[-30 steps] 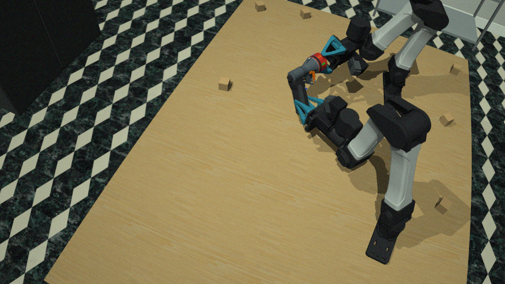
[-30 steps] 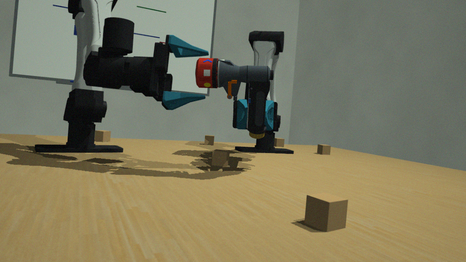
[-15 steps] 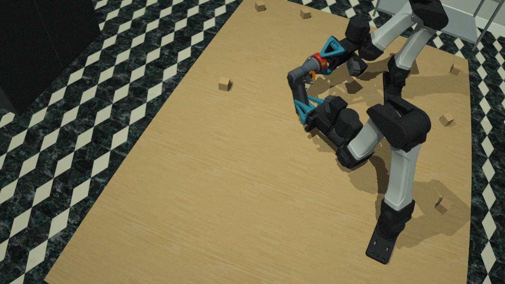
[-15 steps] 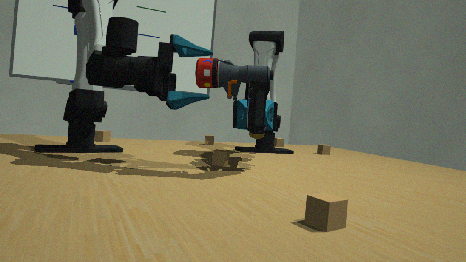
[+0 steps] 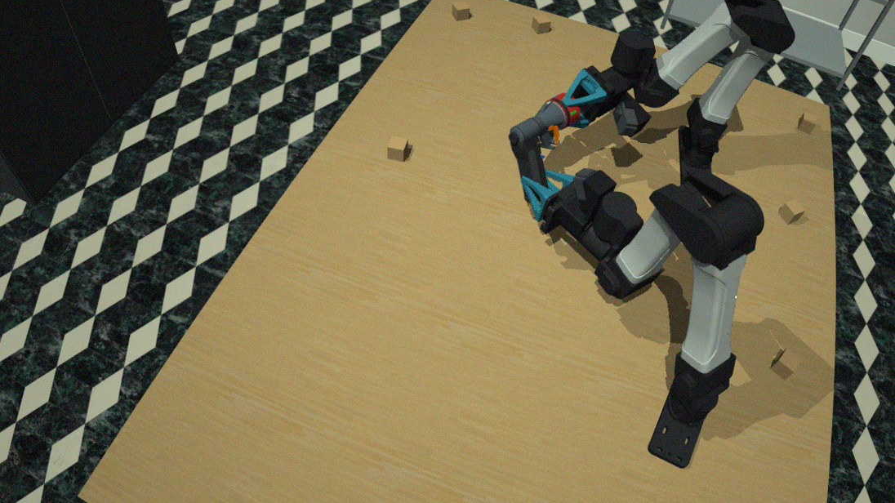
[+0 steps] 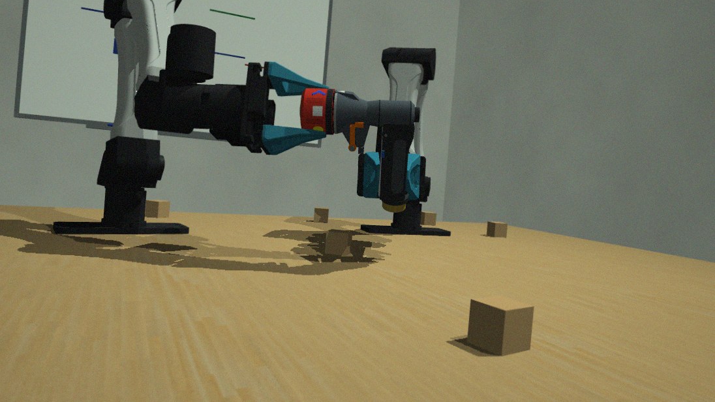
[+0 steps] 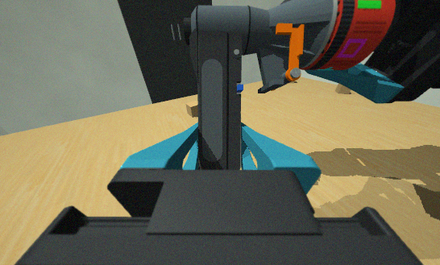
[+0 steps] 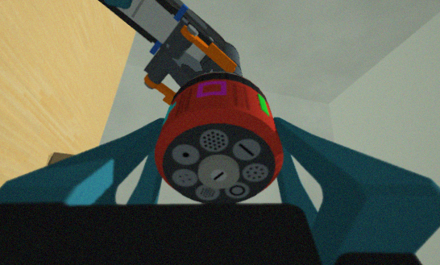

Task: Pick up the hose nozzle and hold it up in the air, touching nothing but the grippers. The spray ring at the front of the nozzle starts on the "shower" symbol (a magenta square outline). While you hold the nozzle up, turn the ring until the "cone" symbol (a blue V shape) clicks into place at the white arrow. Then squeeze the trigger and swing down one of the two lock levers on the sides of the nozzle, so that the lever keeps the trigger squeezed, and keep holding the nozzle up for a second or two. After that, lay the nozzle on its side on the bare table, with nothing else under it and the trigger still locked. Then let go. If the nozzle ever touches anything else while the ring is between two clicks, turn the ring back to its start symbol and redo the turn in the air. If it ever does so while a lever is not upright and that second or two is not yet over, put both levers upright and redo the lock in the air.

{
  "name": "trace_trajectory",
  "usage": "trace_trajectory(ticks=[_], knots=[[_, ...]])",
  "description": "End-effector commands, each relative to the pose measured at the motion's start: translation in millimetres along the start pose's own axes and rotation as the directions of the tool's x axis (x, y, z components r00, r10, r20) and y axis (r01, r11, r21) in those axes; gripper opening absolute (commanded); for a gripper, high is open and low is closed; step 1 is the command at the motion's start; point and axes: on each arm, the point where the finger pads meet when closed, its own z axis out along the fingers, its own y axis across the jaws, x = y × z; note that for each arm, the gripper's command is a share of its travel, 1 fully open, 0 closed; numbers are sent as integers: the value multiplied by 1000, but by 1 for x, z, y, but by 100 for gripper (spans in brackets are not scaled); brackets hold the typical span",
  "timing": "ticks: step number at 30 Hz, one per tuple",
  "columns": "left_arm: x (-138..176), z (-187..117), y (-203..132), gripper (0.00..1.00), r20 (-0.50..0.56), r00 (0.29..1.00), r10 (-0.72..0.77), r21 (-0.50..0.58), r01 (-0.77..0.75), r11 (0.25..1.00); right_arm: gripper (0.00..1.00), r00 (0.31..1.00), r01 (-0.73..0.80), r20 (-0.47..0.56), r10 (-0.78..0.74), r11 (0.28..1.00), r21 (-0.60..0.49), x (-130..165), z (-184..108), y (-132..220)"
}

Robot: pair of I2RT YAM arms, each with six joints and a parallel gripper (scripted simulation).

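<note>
Pale wood tabletop lies below the hose nozzle, which hangs well above it, presumably so that nothing but the grippers can touch it. The left gripper is partly closed, clamped around the upright handle; that grip leaves the trigger and front end free. The right gripper, fairly wide, has its fingers against opposite sides of the red spray ring, and appears closed on it. Coming at the ring from the front probably suits a wrist roll, with the handle hold resisting the twist.

The magenta square sits on the trigger side, the blue V near the top; the white arrow cannot be made out, so the setting stays uncertain. The trigger stands apart from the handle and the orange lock levers look upright, so locking seems meant for after the turn. A slipping handle could spoil the click.
</note>
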Motion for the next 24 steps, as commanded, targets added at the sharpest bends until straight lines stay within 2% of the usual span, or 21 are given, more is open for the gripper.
trace_trajectory(ticks=[1, 5, 6, 8, 9, 10, 11, 24], knots=[[-57, 7, 4, 36, 182, 982, -44, -11, 47, 999, 0, 1000, 15, -16, -14, 1000, 8, 7, 1, -4], [-57, 7, 4, 36, 182, 982, -44, -11, 47, 999, 0, 1000, 15, -16, -14, 1000, 8, 7, 1, -4], [-57, 7, 4, 36, 182, 982, -44, -11, 47, 999, 0, 973, 229, -15, -229, 973, 9, 4, 1, -4], [-57, 7, 4, 36, 182, 982, -44, -11, 47, 999, 0, 953, 304, -1, -304, 953, -9, -1, 1, 4], [-57, 7, 4, 36, 182, 982, -44, -11, 47, 999, 0, 962, 274, 3, -274, 962, -14, -2, 1, 6], [-57, 7, 4, 36, 182, 982, -44, -11, 47, 999, 0, 984, 179, 1, -179, 984, -13, -1, 1, 5], [-57, 7, 4, 36, 182, 982, -44, -11, 47, 999, 93, 987, 161, -17, -161, 987, 4, 7, 1, -3], [-57, 7, 4, 36, 182, 982, -44, -9, 47, 999, 93, 988, 157, -16, -157, 988, 5, 6, 1, -4]])
